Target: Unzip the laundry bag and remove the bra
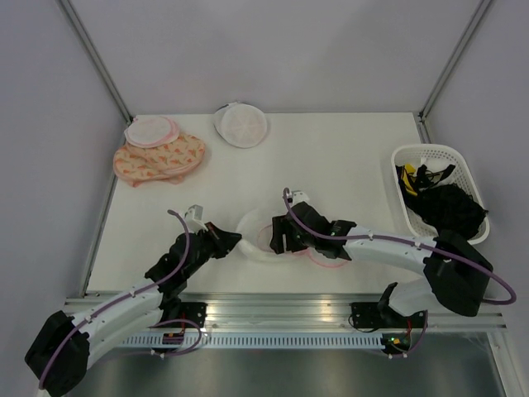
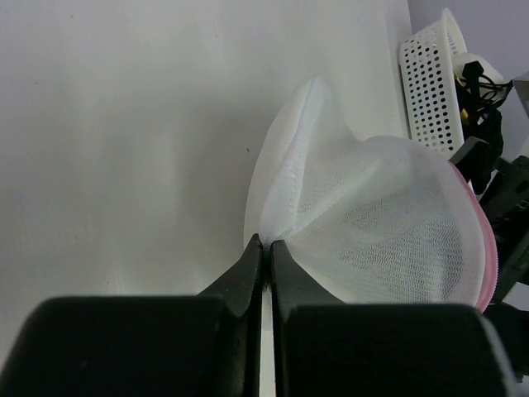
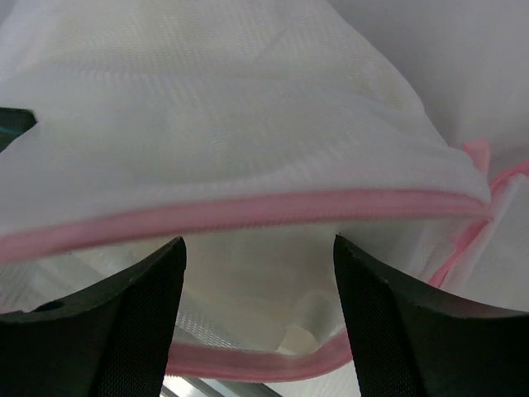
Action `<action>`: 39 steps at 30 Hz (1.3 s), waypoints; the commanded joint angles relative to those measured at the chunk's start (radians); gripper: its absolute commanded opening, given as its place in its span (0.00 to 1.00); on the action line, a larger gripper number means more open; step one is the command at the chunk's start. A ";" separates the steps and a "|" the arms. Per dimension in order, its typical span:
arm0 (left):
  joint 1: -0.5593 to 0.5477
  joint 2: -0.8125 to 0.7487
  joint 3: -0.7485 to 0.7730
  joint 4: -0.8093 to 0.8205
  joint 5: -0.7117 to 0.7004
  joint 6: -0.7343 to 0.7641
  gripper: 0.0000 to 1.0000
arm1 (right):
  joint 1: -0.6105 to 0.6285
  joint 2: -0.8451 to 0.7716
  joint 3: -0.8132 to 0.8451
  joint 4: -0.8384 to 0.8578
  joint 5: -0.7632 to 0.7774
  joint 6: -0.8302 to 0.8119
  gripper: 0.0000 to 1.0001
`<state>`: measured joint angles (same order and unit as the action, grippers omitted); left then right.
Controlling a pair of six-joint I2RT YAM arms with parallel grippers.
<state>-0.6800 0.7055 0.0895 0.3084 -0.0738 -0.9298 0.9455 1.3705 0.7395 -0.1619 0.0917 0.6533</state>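
Working on the laundry bag, lying at about six o'clock on the table, just ahead of the two arm bases. Pinching a fold of its white mesh at the bag's nine o'clock side with the left gripper, jaws pressed together on the fabric and pulling it into a taut peak in the left wrist view. Reaching in from the bag's three o'clock side with the right gripper, jaws spread wide and gripping nothing.

Judging by the right wrist view, already standing past the unzipping: the pink zipper rim showing as two separate bands with a gap of pale lining between them, and the spread fingers sitting right at that mouth. Not seeing the bra plainly; something white lying inside the gap, but impossible to tell whether cup or lining.

Next, probably calling for pushing the open jaws deeper through the mouth toward nine o'clock, closing on the garment alone and not on the mesh, then drawing back toward three o'clock with the left pinch anchoring the bag. Risking a grab of the lining or the rim, and dragging the whole bag along.
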 commanded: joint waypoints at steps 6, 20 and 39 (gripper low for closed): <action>0.002 -0.006 -0.023 0.051 -0.001 -0.046 0.02 | 0.041 0.179 0.044 0.192 -0.001 0.071 0.73; 0.002 -0.029 -0.040 0.046 0.005 -0.057 0.02 | 0.052 0.208 0.026 0.243 -0.003 0.092 0.00; 0.003 -0.044 -0.020 -0.017 -0.049 -0.035 0.02 | 0.050 -0.502 0.084 -0.200 0.298 0.009 0.00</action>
<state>-0.6811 0.6525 0.0593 0.3134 -0.0910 -0.9577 0.9997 0.9581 0.7563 -0.2897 0.2302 0.6792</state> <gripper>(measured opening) 0.033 0.004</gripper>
